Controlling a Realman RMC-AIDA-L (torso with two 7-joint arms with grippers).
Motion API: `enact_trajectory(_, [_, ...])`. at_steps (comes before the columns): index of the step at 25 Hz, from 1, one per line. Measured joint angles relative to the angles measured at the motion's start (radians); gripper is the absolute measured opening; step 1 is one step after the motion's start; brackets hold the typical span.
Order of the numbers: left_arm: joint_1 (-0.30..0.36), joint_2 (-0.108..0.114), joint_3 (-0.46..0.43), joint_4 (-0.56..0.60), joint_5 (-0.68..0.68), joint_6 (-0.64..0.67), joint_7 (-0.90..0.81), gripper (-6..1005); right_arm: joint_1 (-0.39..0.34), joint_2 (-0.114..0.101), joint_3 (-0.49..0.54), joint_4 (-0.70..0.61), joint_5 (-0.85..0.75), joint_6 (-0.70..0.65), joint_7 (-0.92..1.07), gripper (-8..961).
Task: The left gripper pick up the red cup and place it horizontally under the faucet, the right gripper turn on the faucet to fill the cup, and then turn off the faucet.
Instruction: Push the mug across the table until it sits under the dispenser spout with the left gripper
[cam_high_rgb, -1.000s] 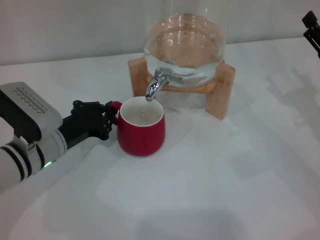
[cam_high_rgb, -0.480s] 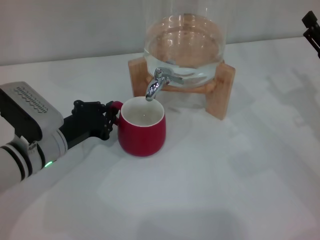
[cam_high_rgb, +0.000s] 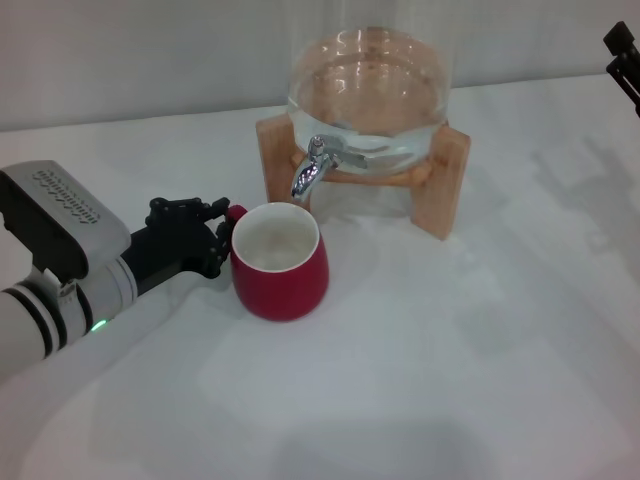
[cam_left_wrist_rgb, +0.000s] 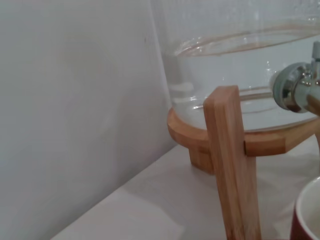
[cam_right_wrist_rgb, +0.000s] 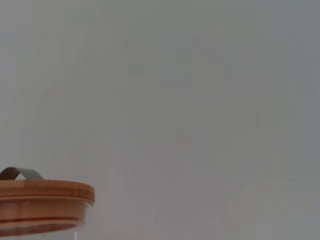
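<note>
Left tool (cam_high_rgb: 218, 238) sits low on the white surface (cam_high_rgb: 420, 380), at the left side of the red cup (cam_high_rgb: 281, 262), fingers closed on the cup's small loop handle. Green light lit on that arm's wrist. Cup is tilted, mouth leaning toward the robot, white inside visible; can't tell if there's water in it. Cup is just in front of the faucet (cam_high_rgb: 312, 170) and slightly to its left, spout over the far rim rather than over the middle of the opening. Cup and faucet not touching. No stream visible from the spout. Faucet sticks out of a clear glass jar (cam_high_rgb: 368, 95) holding water, jar seated on a wooden stand (cam_high_rgb: 442, 180). Left wrist view: stand leg (cam_left_wrist_rgb: 234, 165) close up, chrome faucet body (cam_left_wrist_rgb: 295, 89) at the frame edge, cup rim (cam_left_wrist_rgb: 306, 215) in the corner, jar water line visible. Right tool (cam_high_rgb: 625, 55) is up at the far right edge of the head view, well apart from the faucet, only black tips showing; can't tell how wide it is. Right wrist view shows only blank wall and the jar's wooden lid (cam_right_wrist_rgb: 42, 205) with a metal handle.
</note>
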Motion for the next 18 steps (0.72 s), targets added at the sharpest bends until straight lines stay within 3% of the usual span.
enact_trajectory(8, [0.000, 0.000, 0.001, 0.003, 0.000, 0.000, -0.008, 226, 0.001, 0.000, 0.001, 0.000, 0.000, 0.001, 0.000, 868])
enact_trajectory(18, [-0.008, 0.002, 0.026, 0.006, 0.000, -0.012, -0.028, 241, 0.001, 0.000, 0.002, 0.000, 0.000, 0.003, 0.000, 868])
